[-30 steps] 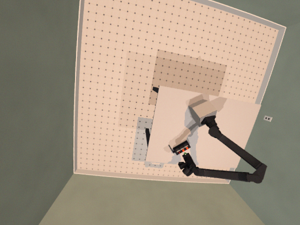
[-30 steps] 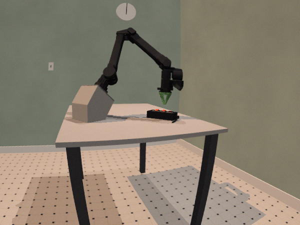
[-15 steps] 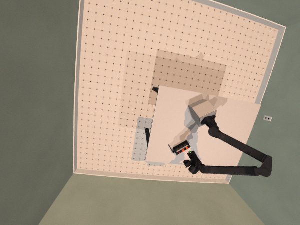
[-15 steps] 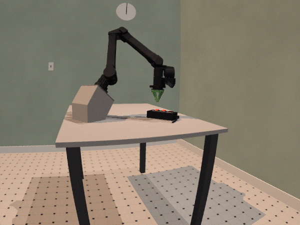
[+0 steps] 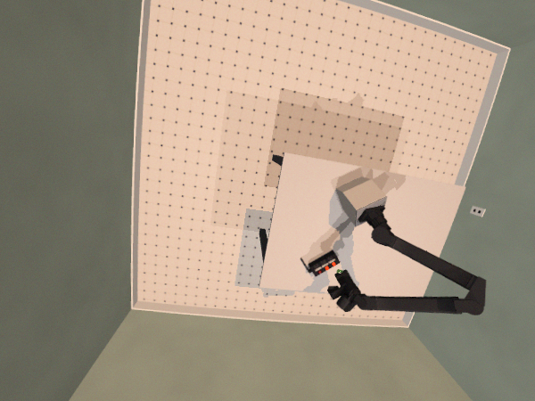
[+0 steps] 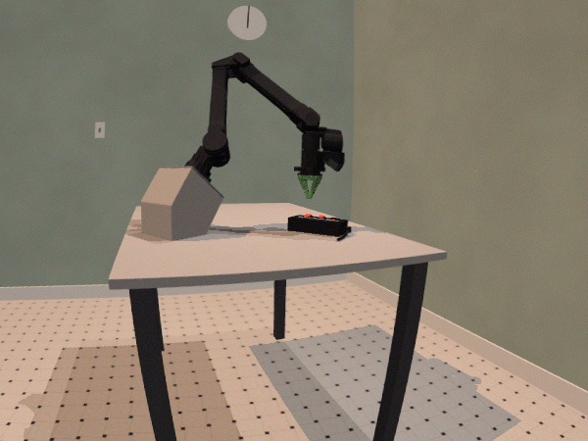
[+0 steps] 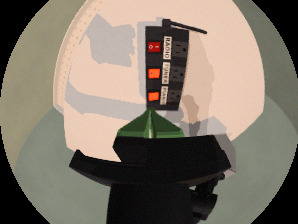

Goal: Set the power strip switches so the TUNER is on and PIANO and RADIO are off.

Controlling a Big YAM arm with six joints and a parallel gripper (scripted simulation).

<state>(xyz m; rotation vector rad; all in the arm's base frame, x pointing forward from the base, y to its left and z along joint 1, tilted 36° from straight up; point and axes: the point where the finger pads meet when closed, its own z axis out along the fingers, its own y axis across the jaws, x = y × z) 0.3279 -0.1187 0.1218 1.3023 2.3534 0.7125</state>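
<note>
A black power strip (image 6: 318,224) lies flat on the table near its far right edge. It also shows in the overhead view (image 5: 322,265) and in the wrist view (image 7: 166,72). Three switches run along it in the wrist view. The far one (image 7: 153,47) looks darker red. The middle one (image 7: 153,71) and the near one (image 7: 154,96) glow bright orange. The labels beside them include RADIO and TUNER. My gripper (image 6: 309,194), with green fingers, is shut and empty. It points down and hovers above the strip's left end, apart from it. Its tips show in the wrist view (image 7: 150,117), just short of the near switch.
The arm's beige base block (image 6: 178,203) stands on the left part of the table. A short black cable stub (image 6: 343,236) sticks out at the strip's right end. The table edge runs close behind and to the right of the strip.
</note>
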